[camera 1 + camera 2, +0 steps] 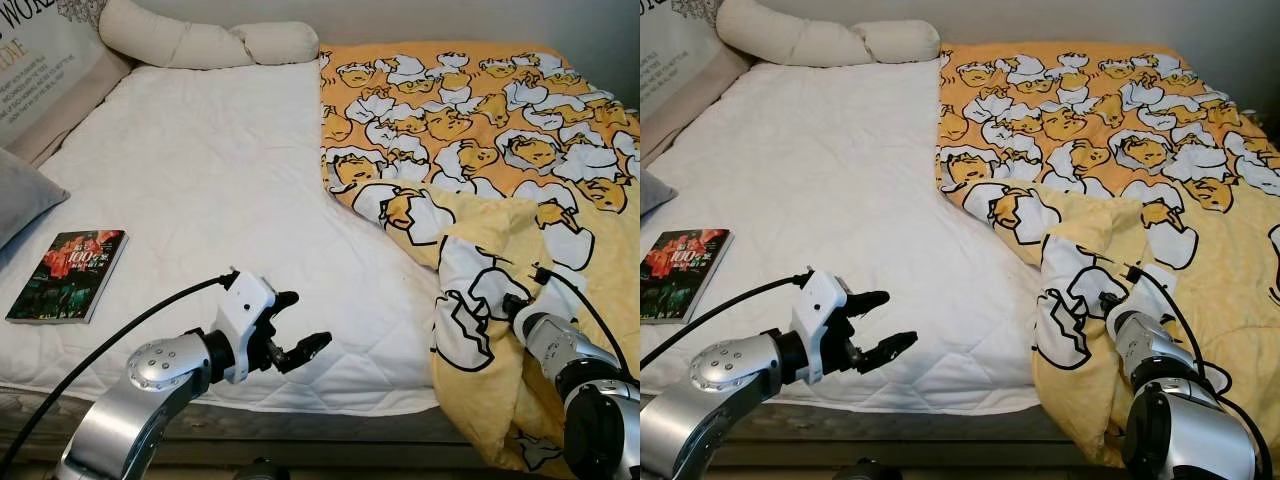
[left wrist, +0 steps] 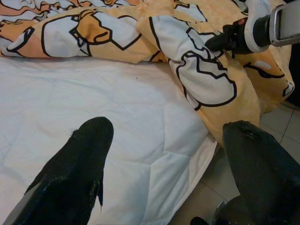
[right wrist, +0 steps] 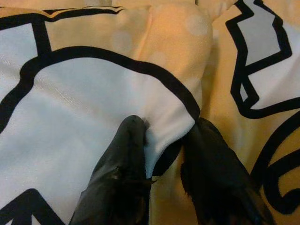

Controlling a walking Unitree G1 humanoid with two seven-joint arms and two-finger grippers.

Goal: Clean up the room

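A yellow blanket (image 1: 480, 150) printed with cartoon egg figures covers the right half of the bed, and its near edge is folded back and hangs over the bed's front. My right gripper (image 1: 508, 300) is at that folded edge. In the right wrist view the right gripper (image 3: 167, 124) is shut on a fold of the blanket (image 3: 93, 93). My left gripper (image 1: 308, 320) hovers open over the front edge of the white quilted mattress (image 1: 200, 180), left of the blanket, with nothing between its fingers (image 2: 79, 159).
A book (image 1: 68, 275) with a dark red cover lies on the mattress at front left. A long white bolster (image 1: 200, 45) lies along the headboard side. A grey pillow (image 1: 20, 195) and a printed cushion (image 1: 40, 60) sit at far left. Tiled floor (image 2: 276, 126) lies beyond the bed's corner.
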